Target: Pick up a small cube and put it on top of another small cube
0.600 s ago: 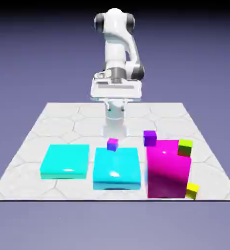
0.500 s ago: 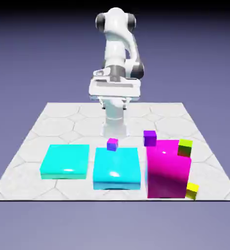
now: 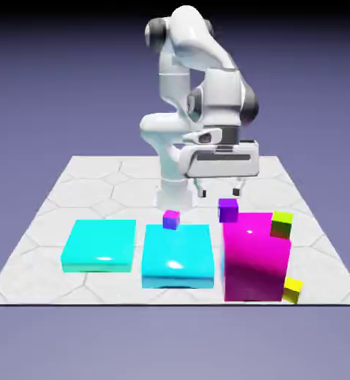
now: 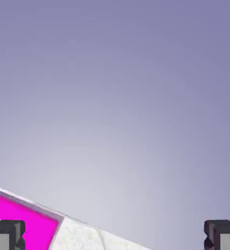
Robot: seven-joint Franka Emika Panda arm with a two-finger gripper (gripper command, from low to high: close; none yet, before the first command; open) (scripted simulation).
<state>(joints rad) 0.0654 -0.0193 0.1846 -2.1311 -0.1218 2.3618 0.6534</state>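
While the fingers [image 3: 221,190] hang spread wide and empty, the yellow cube [image 3: 293,289] sits near the table [image 3: 88,185] edge

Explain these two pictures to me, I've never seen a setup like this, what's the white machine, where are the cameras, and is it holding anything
Both pictures are computer-rendered. The white machine is a robot arm ending in a two-finger gripper. The exterior view comes from a fixed camera facing the robot across a tiled table. On it lie two flat cyan slabs, a big magenta block, a tiny yellow cube, a violet cube, a pink-topped cube and a lime-topped cube. The hand view comes from a camera on the gripper: its grey fingertips sit in the bottom corners, far apart, with a corner of the magenta block and mostly backdrop beyond. The gripper is open and holds nothing.
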